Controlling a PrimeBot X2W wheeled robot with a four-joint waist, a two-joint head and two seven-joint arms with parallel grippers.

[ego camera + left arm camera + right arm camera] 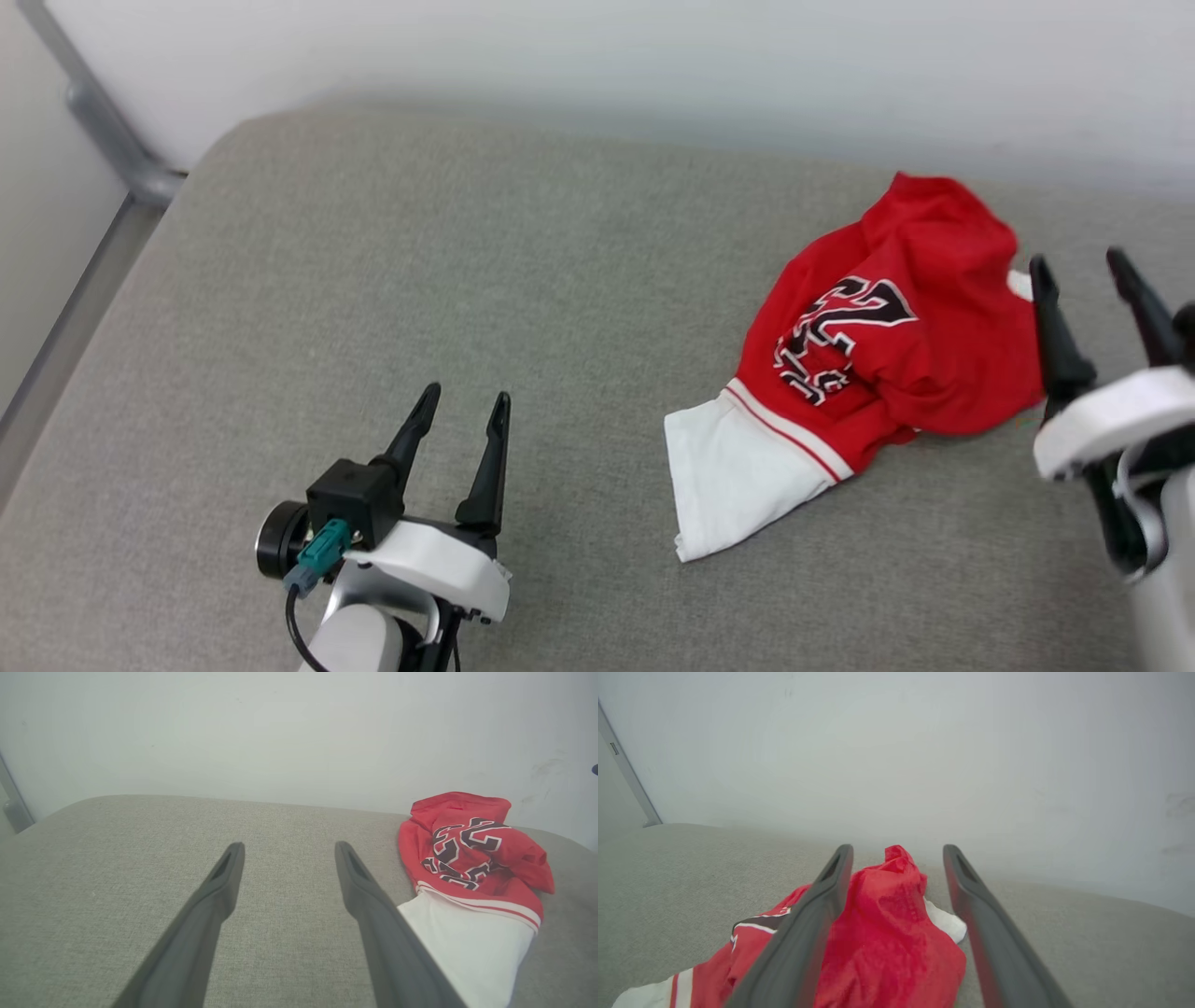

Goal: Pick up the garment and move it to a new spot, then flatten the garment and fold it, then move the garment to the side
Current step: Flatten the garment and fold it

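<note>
The garment [878, 355] is a red jersey shirt lying crumpled on the grey cushion, black and white lettering up, one white sleeve spread toward the front. In the head view my right gripper [1083, 266] stands open just right of the heap, nothing pinched. Through the right wrist view the red cloth [887, 933] bulges up between my spread right gripper [896, 851] fingers. My left gripper [462, 401] is open and empty at the lower left, well apart from the shirt. Seen from the left wrist, the garment [472, 868] lies right of my left gripper [287, 847].
A grey fabric cushion [392, 299] carries everything. A pale wall [653, 65] runs close behind it. A grey metal rail [103, 140] stands at the far left corner.
</note>
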